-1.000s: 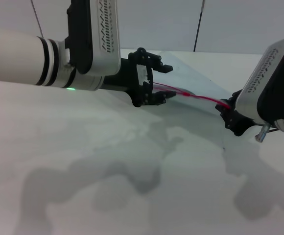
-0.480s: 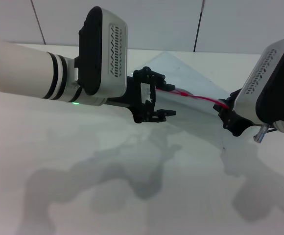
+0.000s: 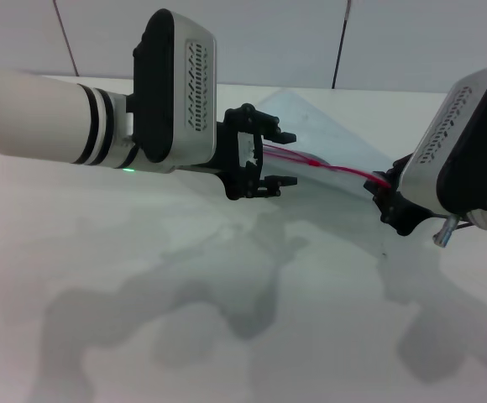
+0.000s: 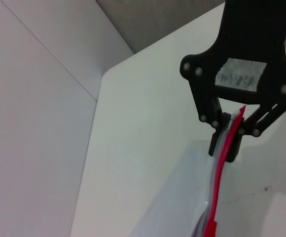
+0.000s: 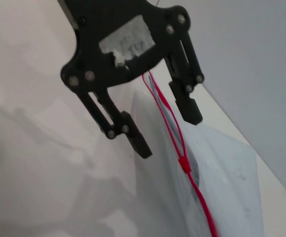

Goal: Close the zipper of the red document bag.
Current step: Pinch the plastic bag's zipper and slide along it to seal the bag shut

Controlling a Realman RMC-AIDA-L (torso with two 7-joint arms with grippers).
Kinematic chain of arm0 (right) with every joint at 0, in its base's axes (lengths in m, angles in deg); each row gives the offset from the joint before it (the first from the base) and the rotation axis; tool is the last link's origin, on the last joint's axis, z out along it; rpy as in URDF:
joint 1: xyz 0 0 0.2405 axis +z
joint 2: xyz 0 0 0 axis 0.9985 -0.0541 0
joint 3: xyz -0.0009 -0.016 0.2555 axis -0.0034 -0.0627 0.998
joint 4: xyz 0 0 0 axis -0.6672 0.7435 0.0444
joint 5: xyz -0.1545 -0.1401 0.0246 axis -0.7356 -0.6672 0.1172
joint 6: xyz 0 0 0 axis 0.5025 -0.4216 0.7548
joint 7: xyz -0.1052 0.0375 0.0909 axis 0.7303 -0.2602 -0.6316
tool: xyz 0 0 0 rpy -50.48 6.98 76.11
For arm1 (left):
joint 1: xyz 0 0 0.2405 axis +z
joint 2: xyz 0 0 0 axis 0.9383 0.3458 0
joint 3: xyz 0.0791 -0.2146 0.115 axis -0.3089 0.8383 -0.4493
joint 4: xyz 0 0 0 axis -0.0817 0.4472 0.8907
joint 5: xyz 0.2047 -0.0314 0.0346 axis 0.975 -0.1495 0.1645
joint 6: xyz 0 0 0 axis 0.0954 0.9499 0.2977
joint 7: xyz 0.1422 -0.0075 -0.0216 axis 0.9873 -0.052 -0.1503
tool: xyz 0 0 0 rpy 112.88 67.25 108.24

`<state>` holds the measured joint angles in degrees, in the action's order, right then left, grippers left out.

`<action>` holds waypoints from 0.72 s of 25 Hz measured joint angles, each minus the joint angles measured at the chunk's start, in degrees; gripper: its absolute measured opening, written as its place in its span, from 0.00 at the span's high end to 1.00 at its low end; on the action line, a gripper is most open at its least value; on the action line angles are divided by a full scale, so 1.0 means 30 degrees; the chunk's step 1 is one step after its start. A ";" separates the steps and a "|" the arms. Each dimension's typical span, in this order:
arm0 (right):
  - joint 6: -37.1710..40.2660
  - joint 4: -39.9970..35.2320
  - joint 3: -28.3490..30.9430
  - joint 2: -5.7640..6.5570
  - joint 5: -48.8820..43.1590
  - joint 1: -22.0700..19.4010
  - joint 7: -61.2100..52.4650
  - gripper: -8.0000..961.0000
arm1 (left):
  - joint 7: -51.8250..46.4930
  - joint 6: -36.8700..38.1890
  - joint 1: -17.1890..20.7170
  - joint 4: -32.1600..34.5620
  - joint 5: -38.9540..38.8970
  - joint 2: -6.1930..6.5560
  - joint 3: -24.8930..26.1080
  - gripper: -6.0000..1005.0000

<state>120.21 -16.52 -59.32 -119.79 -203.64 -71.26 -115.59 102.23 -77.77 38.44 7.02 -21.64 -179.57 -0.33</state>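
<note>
The red document bag [image 3: 327, 126] is a translucent pale pouch with its red zipper [image 3: 336, 168] edge stretched between both grippers. My left gripper [image 3: 287, 159] is open, one finger on each side of the zipper and not pinching it. In the right wrist view the left gripper [image 5: 170, 134] straddles the two red zipper lines [image 5: 163, 109], and a small red slider [image 5: 184, 164] sits just beyond its fingers. My right gripper [image 3: 388, 189] is shut on the bag's red corner, which the left wrist view shows pinched in the right gripper [image 4: 225, 150].
The white table [image 3: 185, 294] carries the arms' shadows in front. A pale wall with dark seams [image 3: 340, 50] stands behind the table's far edge.
The left arm has rolled its wrist and come down a little. Its fingers stand as far apart as half a second ago. The right gripper has kept its hold.
</note>
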 joint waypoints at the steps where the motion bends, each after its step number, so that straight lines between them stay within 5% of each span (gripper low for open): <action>1: 0.0000 -0.0045 -0.0033 0.0000 -0.0001 0.0005 -0.0004 0.94 | 0.0067 0.0016 -0.0007 -0.0004 -0.0017 -0.0005 -0.0009 0.47; 18: 0.0179 -0.0869 -0.0384 0.0001 -0.0006 -0.0074 -0.0119 0.94 | 0.0539 0.0085 -0.0019 -0.0009 -0.0350 -0.0036 -0.0733 0.51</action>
<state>120.75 -19.13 -60.48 -119.79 -203.66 -71.48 -115.95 103.85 -77.51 38.39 7.00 -22.69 -179.67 -2.53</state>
